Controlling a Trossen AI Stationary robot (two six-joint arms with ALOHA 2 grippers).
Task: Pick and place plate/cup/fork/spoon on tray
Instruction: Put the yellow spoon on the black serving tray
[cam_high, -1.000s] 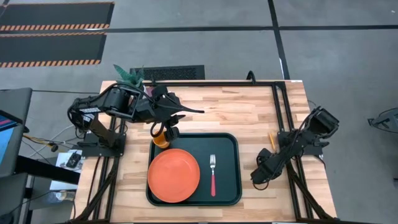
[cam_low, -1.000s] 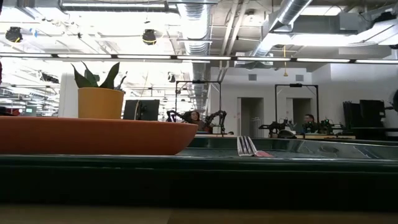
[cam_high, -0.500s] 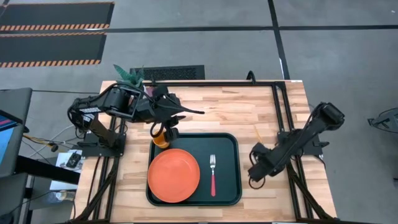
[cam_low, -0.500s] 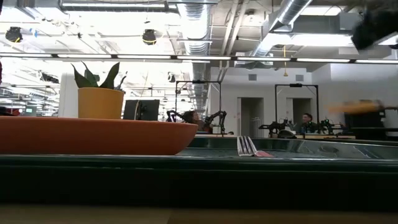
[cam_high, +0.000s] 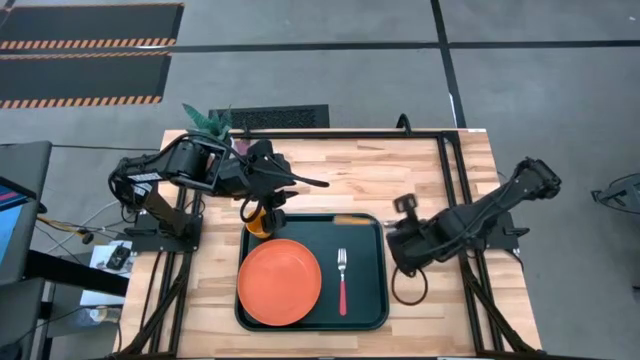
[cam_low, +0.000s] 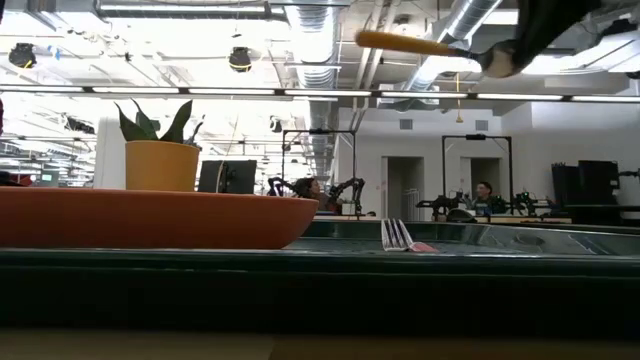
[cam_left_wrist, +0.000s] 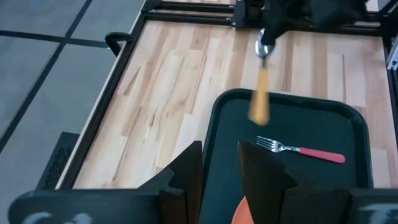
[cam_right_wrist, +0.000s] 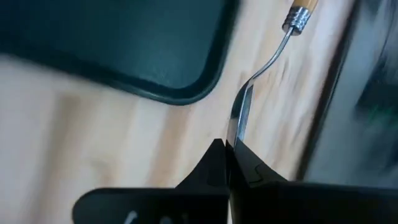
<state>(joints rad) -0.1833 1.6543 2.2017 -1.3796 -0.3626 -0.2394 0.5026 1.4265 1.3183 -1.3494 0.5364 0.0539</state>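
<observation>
Our right claw (cam_right_wrist: 229, 146) pinched the spoon (cam_left_wrist: 261, 81) by its bowl, handle over the tray (cam_high: 368, 268) for placing; left claw's (cam_high: 262, 206) grip: empty.

- No text, label, brand, number or sign is showing legibly in any view.
- The tray (cam_high: 365, 300), plate (cam_high: 280, 282), fork (cam_high: 342, 282) and spoon (cam_low: 420, 45) are carrying no readable marking.
- The striped floor mats (cam_high: 85, 50) are showing only orange-and-black hazard bars, no words.

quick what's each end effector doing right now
Left end effector: part open and empty, held still above the table.
Right end effector: closed on the spoon, held over the tray.
</observation>
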